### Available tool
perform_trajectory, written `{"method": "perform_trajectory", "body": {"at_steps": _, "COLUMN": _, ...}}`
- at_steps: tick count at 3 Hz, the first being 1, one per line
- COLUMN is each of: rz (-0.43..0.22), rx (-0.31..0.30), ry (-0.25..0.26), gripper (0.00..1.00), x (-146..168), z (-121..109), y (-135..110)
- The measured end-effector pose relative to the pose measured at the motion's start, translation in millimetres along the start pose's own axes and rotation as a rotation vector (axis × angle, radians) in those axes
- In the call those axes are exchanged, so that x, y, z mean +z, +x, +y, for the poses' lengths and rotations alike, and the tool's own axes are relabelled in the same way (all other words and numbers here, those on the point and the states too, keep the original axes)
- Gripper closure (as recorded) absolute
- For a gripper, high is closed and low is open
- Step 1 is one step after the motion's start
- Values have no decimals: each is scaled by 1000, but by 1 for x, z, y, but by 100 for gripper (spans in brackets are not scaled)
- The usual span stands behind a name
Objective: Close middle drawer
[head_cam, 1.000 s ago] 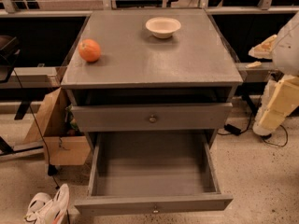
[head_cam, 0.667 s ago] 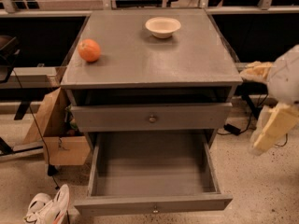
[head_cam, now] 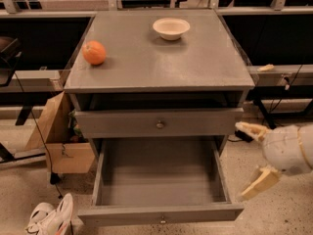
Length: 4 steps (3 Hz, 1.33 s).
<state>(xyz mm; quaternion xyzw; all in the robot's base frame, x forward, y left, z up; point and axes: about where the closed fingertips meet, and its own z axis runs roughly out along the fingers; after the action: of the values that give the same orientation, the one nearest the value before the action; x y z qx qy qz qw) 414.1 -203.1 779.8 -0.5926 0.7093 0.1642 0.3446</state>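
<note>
The middle drawer (head_cam: 195,213) of a grey cabinet (head_cam: 146,67) stands pulled far out toward the camera, its interior bare, its small round knob (head_cam: 163,221) at the centre of the front panel near the bottom edge of the view; the robot's gripper (head_cam: 247,161) hangs low at the right, just beside the drawer's right wall but apart from it, its two pale fingers (head_cam: 250,129) spread wide and grasping nothing.

An orange (head_cam: 94,52) and a shallow bowl (head_cam: 171,28) sit well apart on the cabinet top; a cardboard box (head_cam: 58,141) and white shoes (head_cam: 49,217) lie on the floor at the left.

The closing push looks not yet begun. To do it well, the gripper would probably need to swing round to the front of the panel and meet it near the knob rather than at the right corner, since an off-centre shove could skew a wide drawer on its runners; a flat, steady press straight toward the cabinet should serve, ending when the front sits in line with the top drawer (head_cam: 117,124) above; no grip on the knob seems necessary.
</note>
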Motion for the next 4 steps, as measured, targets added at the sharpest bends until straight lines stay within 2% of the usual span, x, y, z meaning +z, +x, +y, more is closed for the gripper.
{"method": "perform_trajectory", "body": {"at_steps": 1, "rz": -131, "rx": 16, "ry": -21, "gripper": 0, "x": 45, "z": 11, "y": 39}}
{"method": "perform_trajectory", "body": {"at_steps": 2, "rz": -131, "rx": 16, "ry": -21, "gripper": 0, "x": 45, "z": 12, "y": 39}}
{"method": "perform_trajectory", "body": {"at_steps": 3, "rz": -111, "rx": 37, "ry": -29, "gripper": 0, "x": 65, "z": 10, "y": 63}}
{"method": "perform_trajectory", "body": {"at_steps": 4, "rz": -109, "rx": 80, "ry": -45, "gripper": 0, "x": 96, "z": 15, "y": 110}}
